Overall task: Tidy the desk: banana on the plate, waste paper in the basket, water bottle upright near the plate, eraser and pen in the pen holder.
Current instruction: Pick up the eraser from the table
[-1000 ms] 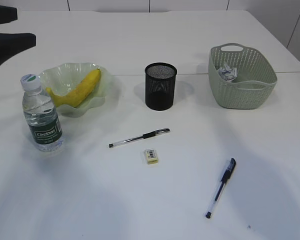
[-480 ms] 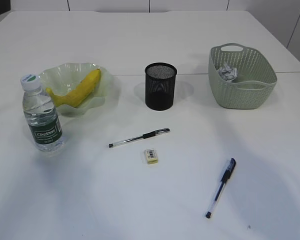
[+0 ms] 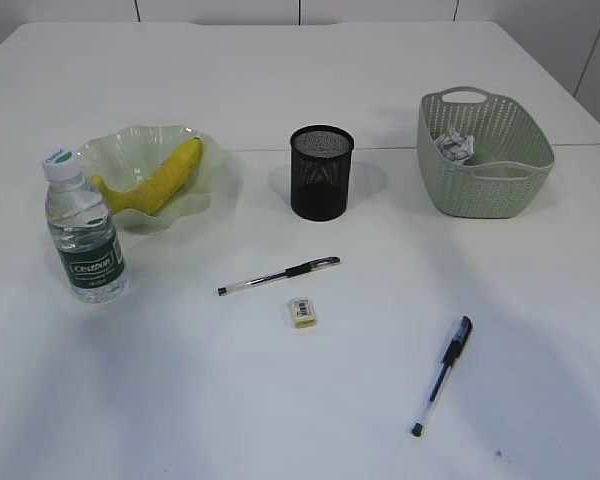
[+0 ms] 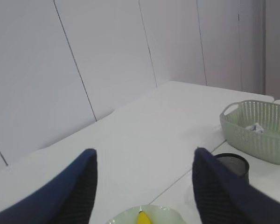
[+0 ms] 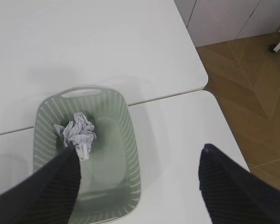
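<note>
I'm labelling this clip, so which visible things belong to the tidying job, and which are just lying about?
Job: banana, plate, waste paper, basket, water bottle, eraser, black pen, blue pen, pen holder.

Lying about: nothing; only the table.

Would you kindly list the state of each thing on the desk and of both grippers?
Banana: lying in the plate.
Bottle: upright, capped, beside the plate.
Paper ball: inside the basket.
Pen holder: upright, looks empty.
Two pens: flat on the desk.
Eraser: on the desk.
Left gripper: open.
Right gripper: open.
</note>
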